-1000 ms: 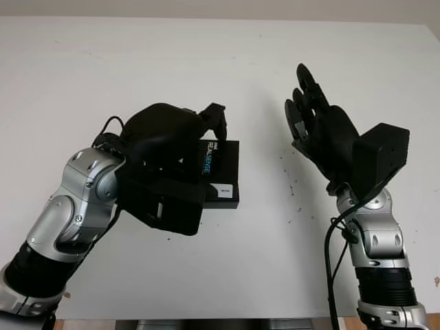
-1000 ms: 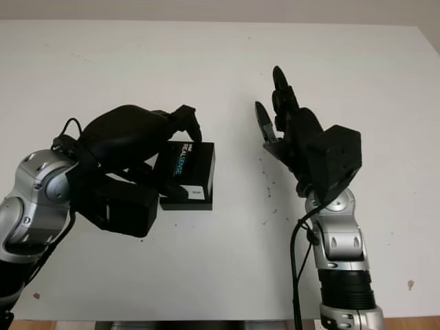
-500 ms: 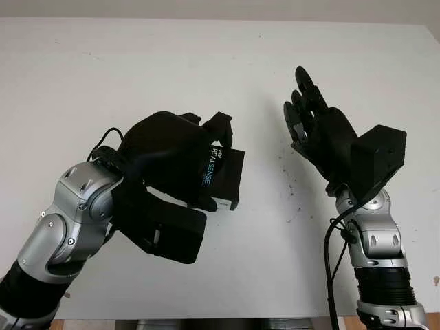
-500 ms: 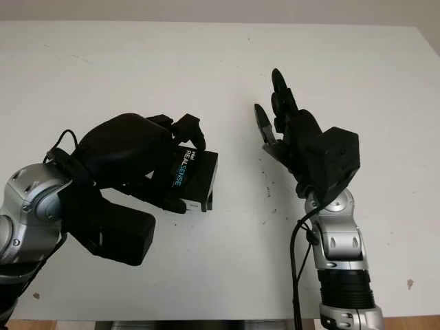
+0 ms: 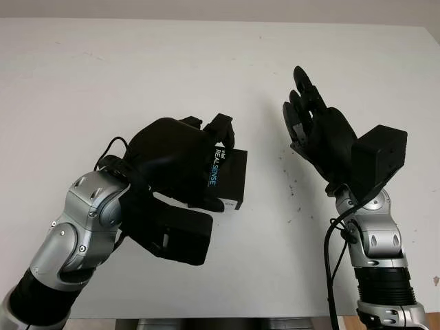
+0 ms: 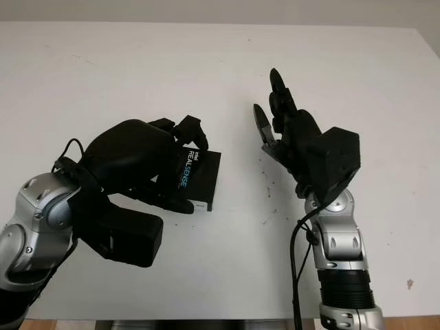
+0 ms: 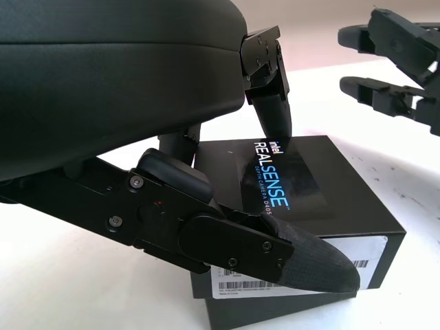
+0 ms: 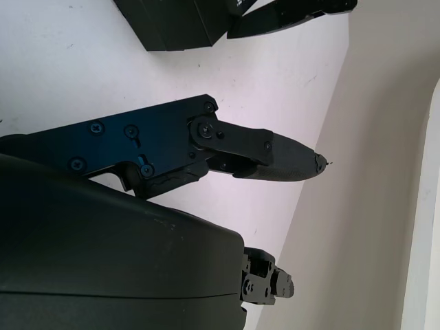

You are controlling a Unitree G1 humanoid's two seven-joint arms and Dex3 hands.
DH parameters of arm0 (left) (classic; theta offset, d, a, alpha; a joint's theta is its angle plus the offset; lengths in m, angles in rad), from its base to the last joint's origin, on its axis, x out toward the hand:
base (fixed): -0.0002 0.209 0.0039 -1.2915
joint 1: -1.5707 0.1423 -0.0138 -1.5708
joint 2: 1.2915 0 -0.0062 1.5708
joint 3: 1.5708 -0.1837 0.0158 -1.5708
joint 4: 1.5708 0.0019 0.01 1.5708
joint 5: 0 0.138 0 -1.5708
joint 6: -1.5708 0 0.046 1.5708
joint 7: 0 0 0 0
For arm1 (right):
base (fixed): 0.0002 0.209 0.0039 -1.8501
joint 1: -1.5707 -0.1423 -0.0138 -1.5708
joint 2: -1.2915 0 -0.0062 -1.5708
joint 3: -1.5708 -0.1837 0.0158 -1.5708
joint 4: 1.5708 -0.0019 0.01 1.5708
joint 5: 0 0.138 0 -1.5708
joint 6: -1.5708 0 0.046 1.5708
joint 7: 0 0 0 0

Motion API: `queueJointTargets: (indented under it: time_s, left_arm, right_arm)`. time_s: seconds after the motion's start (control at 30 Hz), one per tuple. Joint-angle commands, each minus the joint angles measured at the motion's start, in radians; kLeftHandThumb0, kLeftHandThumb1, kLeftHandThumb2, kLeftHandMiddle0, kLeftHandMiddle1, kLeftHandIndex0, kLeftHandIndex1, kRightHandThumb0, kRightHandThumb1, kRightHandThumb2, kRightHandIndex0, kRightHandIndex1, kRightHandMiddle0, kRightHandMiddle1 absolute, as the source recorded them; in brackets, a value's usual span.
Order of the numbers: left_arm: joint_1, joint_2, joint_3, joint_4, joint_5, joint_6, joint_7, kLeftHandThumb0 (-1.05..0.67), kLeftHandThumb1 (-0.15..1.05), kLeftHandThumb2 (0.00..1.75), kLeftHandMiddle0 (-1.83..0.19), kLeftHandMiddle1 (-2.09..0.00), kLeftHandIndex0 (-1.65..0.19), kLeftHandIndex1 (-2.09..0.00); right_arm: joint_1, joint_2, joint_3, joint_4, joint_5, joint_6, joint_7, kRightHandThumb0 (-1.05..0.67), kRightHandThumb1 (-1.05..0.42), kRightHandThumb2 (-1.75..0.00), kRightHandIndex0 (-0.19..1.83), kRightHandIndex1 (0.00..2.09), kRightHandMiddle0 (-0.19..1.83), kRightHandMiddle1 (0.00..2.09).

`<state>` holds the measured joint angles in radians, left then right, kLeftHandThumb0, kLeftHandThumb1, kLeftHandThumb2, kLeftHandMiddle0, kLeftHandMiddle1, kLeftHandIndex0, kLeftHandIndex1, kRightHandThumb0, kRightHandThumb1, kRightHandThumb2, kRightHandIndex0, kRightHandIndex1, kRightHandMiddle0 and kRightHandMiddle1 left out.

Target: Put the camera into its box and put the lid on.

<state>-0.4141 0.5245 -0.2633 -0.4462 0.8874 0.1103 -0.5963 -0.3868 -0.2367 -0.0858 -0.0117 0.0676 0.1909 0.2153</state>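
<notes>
A black camera box (image 5: pixel 232 180) with its lid askew on top, printed "RealSense" (image 7: pixel 275 180), is at the table's middle. My left hand (image 5: pixel 218 168) is shut on it. One finger (image 7: pixel 271 103) presses on the lid and the thumb (image 7: pixel 275 251) runs along the labelled side. The box sits tilted in the grasp; I cannot tell whether its lower edge touches the table. My right hand (image 5: pixel 300 103) is open, held up above the table to the right of the box and apart from it. A corner of the box (image 8: pixel 175 24) appears in the right wrist view.
The white table (image 5: pixel 137 69) stretches around both hands, with a few dark specks (image 5: pixel 290 187) between the box and my right arm. Its far edge runs along the top of the eye views.
My left hand has tilted the box and shifted it slightly to the right, and the left elbow has swung in. The right hand has barely moved.
</notes>
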Motion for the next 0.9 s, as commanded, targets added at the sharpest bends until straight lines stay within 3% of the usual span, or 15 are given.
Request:
queueJointTargets:
  time_s: [0.0,0.27,0.53,0.87]
  left_arm:
    - [0.036,-0.009,-0.018,0.022,0.016,-0.002,0.013,-0.43,1.05,0.2,-0.2,-2.09,0.07,-1.97]
    - [0.066,-0.025,-0.015,0.043,0.052,-0.017,0.095,-0.4,1.05,0.19,-0.2,-2.09,0.15,-2.09]
    - [0.094,-0.019,-0.008,0.026,0.075,-0.011,0.098,-0.41,1.05,0.2,-0.17,-2.09,0.19,-2.04]
    - [0.175,-0.048,0.025,-0.018,0.049,0.004,0.137,-0.4,1.05,0.16,-0.26,-2.09,0.07,-2.09]
  right_arm:
    - [0.013,-0.008,-0.003,-0.023,0.006,0.003,0.003,-0.6,-1.05,-0.58,-0.12,0.05,-0.1,0.05]
    - [0.014,-0.004,-0.003,-0.029,0.013,0.017,0.002,-0.57,-1.05,-0.6,-0.13,0.05,-0.11,0.05]
    - [0.013,-0.004,-0.002,-0.033,0.017,0.03,0.002,-0.57,-1.05,-0.6,-0.12,0.05,-0.11,0.05]
    - [0.005,-0.004,-0.003,-0.014,0.028,0.018,0.012,-0.59,-1.05,-0.6,-0.13,0.05,-0.12,0.05]
